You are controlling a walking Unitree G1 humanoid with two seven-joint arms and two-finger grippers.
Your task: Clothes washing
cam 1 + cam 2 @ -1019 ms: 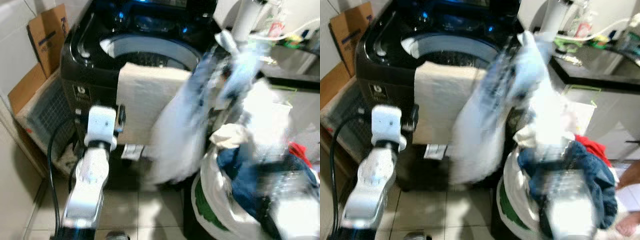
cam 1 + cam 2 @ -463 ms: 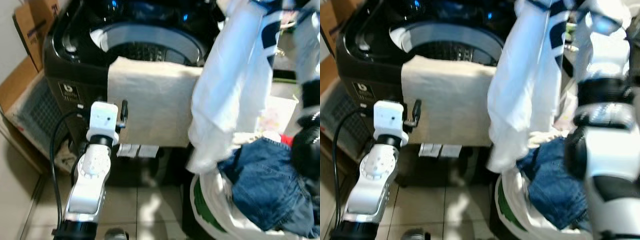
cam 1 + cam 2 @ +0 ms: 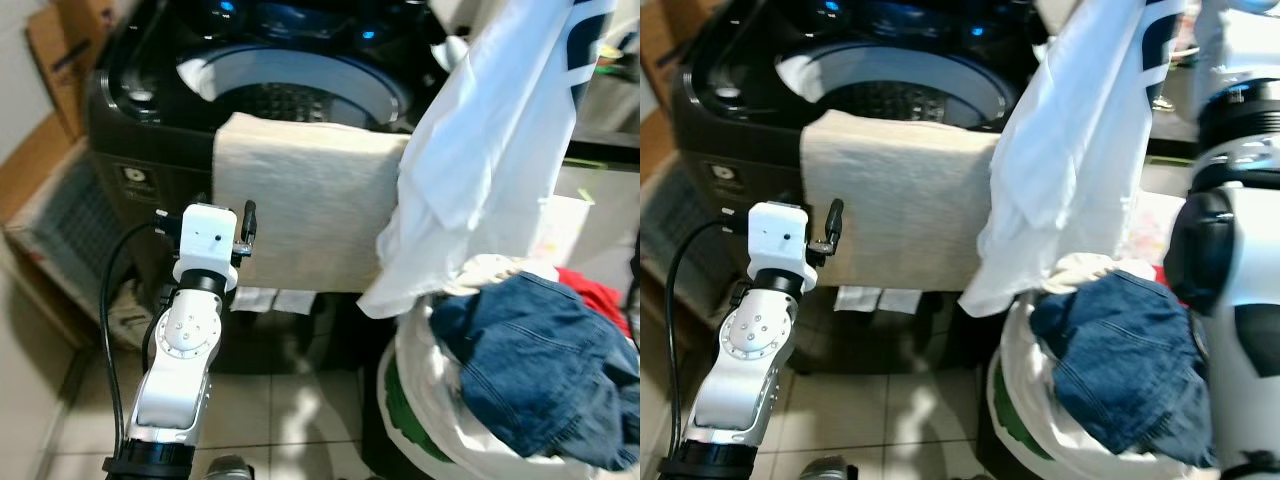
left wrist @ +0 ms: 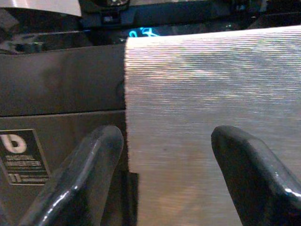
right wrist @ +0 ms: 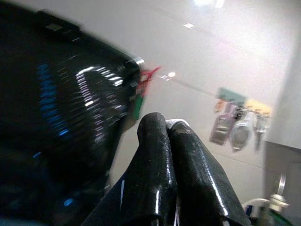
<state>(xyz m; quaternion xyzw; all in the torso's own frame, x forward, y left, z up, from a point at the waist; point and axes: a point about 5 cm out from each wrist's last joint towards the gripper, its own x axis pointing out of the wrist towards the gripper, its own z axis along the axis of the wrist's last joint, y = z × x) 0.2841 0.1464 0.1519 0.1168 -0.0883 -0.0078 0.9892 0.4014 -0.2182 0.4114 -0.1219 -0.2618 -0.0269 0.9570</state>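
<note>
White cloth fills the upper right of what I see: a white shirt (image 3: 490, 150) with a dark blue band near its top hangs from my raised right hand (image 5: 170, 136). In the right wrist view that hand's two black fingers (image 5: 155, 165) are pressed together, with a sliver of the white fabric pinched between their tips. The shirt dangles beside the washing machine (image 3: 150, 140), its lower hem reaching down to just above the laundry basket (image 3: 420, 420).

That basket stands on the tiled floor (image 3: 290, 420) to the right of the machine. It is white with a green patch low on its side, and it is heaped with clothes: a pair of blue jeans (image 3: 540, 360) lies on top, a white piece (image 3: 490, 270) bunches up behind it, and something red (image 3: 595, 295) peeks out at the far edge.

The machine is a black top-loader with its lid up, so I look into the pale ring of the drum (image 3: 290, 90). A beige towel (image 3: 305, 210) is draped over its front edge and hangs down the front panel.

My left hand (image 4: 164, 155) is held low in front of the machine, fingers spread apart and gripping nothing, pointed at the towel's left edge. A cardboard box (image 3: 60, 70) leans against the wall to the left of the machine.
</note>
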